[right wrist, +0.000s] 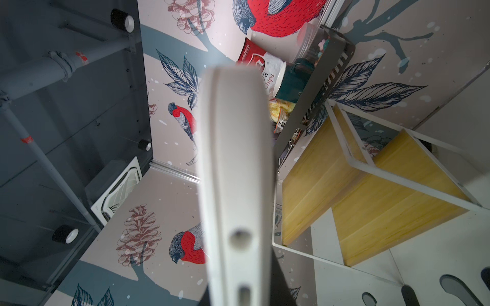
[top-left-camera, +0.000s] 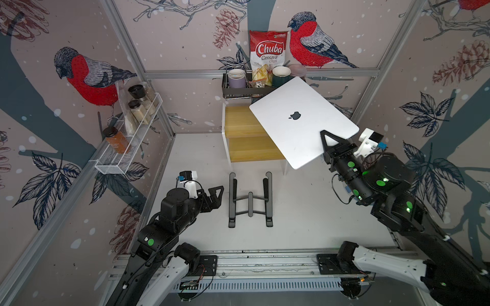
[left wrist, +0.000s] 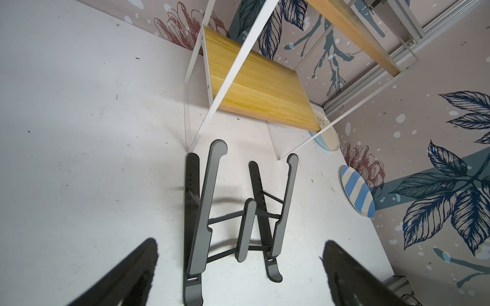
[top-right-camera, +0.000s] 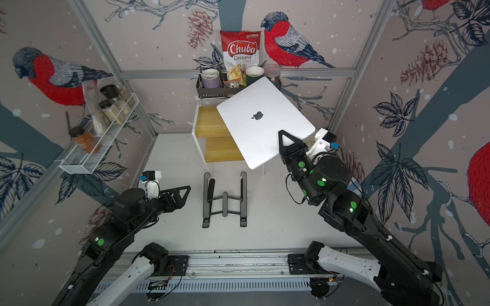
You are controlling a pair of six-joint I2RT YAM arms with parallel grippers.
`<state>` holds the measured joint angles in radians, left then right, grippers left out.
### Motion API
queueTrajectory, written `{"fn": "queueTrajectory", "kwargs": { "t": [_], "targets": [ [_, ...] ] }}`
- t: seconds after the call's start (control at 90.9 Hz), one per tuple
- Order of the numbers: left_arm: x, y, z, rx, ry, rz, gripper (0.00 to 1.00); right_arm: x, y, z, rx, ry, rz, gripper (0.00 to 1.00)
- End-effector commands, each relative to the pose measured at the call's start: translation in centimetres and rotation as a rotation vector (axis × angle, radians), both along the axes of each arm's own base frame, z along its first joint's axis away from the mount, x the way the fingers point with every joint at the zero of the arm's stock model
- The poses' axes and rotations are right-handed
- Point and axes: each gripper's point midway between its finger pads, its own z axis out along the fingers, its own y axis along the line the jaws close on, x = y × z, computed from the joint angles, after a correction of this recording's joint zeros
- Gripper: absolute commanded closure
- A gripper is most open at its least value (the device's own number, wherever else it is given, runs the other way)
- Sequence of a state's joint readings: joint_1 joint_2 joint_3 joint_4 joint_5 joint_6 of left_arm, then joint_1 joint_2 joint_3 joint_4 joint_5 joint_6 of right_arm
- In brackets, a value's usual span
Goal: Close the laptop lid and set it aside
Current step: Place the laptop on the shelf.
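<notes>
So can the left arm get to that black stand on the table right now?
Probably yes. The left gripper is open beside the stand with only bare table between them, and the laptop is held up away from it by the right gripper.

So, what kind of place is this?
Probably a robot test cell dressed as a kitchen corner: aluminium frame, wire rack of spice jars, basket holding mugs and a chips bag.
</notes>
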<state>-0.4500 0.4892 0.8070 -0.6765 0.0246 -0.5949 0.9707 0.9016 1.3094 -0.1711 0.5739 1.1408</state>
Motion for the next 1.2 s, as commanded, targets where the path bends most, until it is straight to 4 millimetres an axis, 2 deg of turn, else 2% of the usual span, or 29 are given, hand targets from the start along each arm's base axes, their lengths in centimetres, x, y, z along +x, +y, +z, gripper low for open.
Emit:
{"fn": "queueTrajectory", "kwargs": {
  "t": [0.0,0.253,0.341,0.495,0.605,0.946,1.089,1.188],
  "targets": [
    [0.0,0.2,0.1,0.001,-0.018,0.01,0.04,-0.2,-2.6,4.3,0.277,-0.077,-0.111,1.0],
    [-0.3,1.3,-1.0,0.005,-0.032,0.062,0.04,1.0,-1.5,3.6,0.322,-0.017,-0.2,1.0],
    [-0.3,1.6,-0.9,-0.002,-0.047,0.078,0.04,1.4,-1.1,3.0,0.367,0.007,-0.22,1.0],
    [-0.8,2.1,-0.7,-0.003,-0.047,0.089,0.04,1.6,0.2,3.3,0.386,0.005,-0.204,1.0],
    [-1.0,2.4,-1.1,-0.001,-0.044,0.101,0.04,1.9,0.9,2.7,0.404,0.024,-0.209,1.0],
    [-1.3,2.4,-0.5,-0.014,-0.066,0.095,0.04,2.5,1.8,-0.3,0.488,0.124,-0.312,1.0],
    [-1.3,2.5,-0.3,-0.018,-0.073,0.099,0.04,2.1,1.6,-1.1,0.486,0.146,-0.39,1.0],
    [-1.3,2.2,-0.3,-0.023,-0.071,0.084,0.03,2.3,2.2,-1.2,0.473,0.141,-0.4,1.0]
  ]
}}
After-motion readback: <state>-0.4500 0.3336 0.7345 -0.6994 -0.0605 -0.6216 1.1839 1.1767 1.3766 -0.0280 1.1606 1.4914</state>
